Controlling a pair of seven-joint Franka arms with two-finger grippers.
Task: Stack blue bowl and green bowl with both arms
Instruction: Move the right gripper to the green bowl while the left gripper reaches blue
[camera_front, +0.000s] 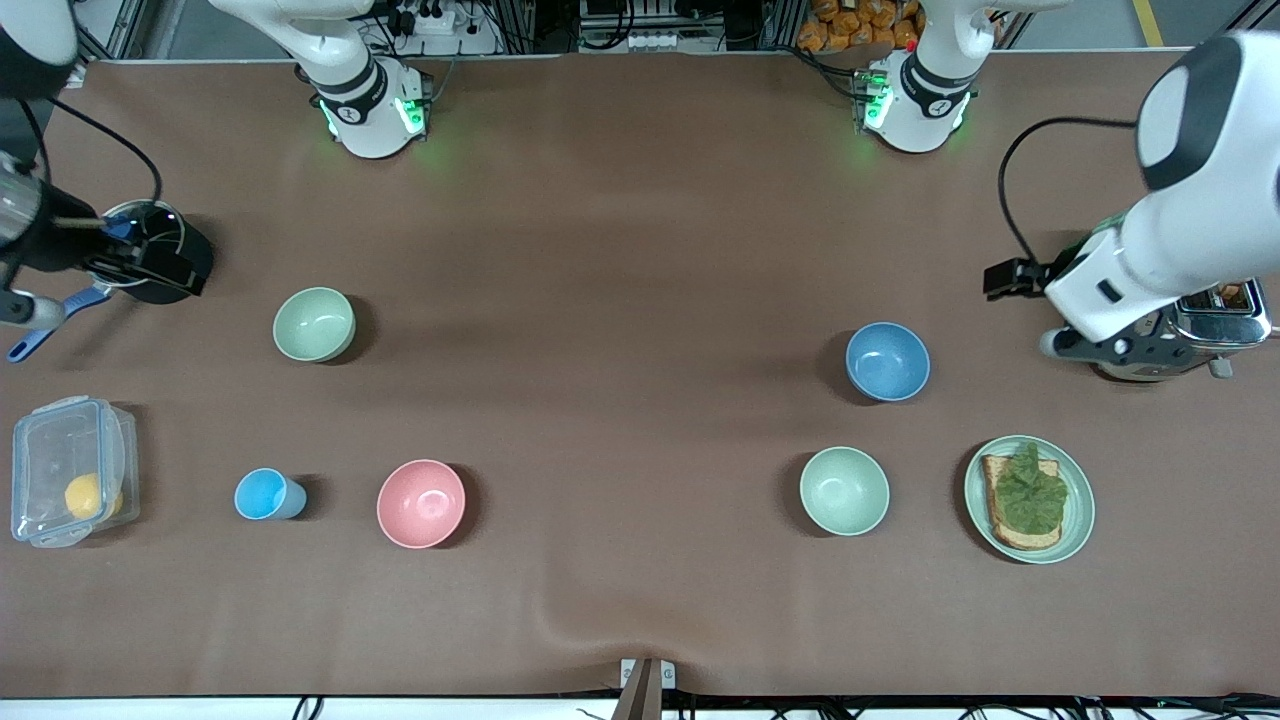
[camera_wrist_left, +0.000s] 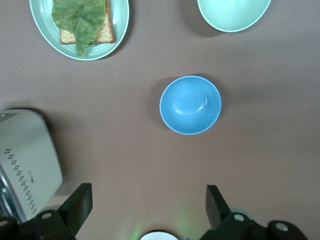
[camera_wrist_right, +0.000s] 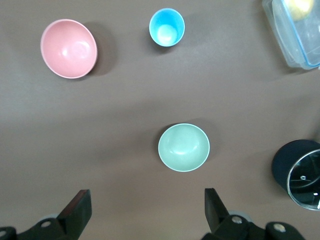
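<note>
The blue bowl (camera_front: 887, 361) stands upright toward the left arm's end of the table; it also shows in the left wrist view (camera_wrist_left: 190, 105). The sage green bowl (camera_front: 314, 324) stands upright toward the right arm's end and shows in the right wrist view (camera_wrist_right: 183, 147). My left gripper (camera_wrist_left: 147, 197) is open and empty, high over the table beside the toaster, apart from the blue bowl. My right gripper (camera_wrist_right: 145, 200) is open and empty, high over the table beside a black pot, apart from the green bowl.
A paler mint bowl (camera_front: 844, 490) and a green plate with toast (camera_front: 1075, 500) lie nearer the front camera than the blue bowl. A toaster (camera_front: 1220, 320), black pot (camera_front: 165, 265), pink bowl (camera_front: 421, 503), light-blue cup (camera_front: 265, 494) and clear box (camera_front: 70, 470) also stand about.
</note>
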